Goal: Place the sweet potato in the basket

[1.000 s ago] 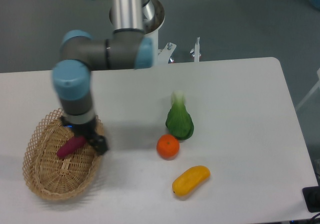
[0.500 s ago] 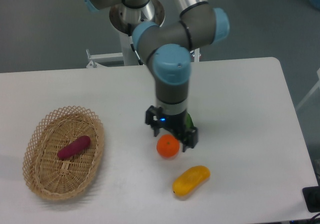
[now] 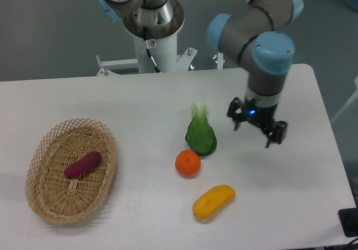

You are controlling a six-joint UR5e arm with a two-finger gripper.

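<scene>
Sweet potato point(image 3: 83, 164) resting inside wicker basket point(image 3: 46, 208) at 9 o'clock, goal apparently met; claw point(image 3: 257, 129) spread, empty, at 3 o'clock above table point(image 3: 140, 102).

no readable text, labels, brands or numbers on anything in view

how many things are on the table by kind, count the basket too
sweet potato: 1, lying in the basket
basket: 1
orange: 1
yellow-orange oblong fruit: 1
green leafy vegetable: 1
total: 5
</scene>
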